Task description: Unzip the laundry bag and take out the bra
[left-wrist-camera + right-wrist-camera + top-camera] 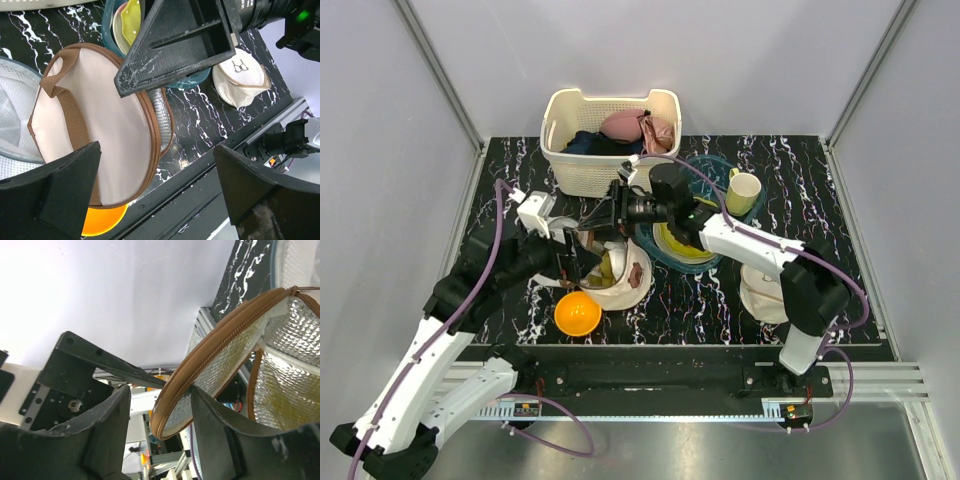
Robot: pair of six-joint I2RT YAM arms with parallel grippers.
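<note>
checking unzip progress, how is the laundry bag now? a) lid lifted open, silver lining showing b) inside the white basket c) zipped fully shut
a: the laundry bag has its brown-zippered lid standing away from the body with silvery lining exposed, the rim running between the fingers of the right gripper.

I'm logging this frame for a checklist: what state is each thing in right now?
laundry bag: partly unzipped, lid raised.
left gripper: open, empty.
right gripper: open, astride the bag's lid rim.
white round bag: closed.
basket: holds clothes.
orange bowl: empty.
cup: upright.
</note>
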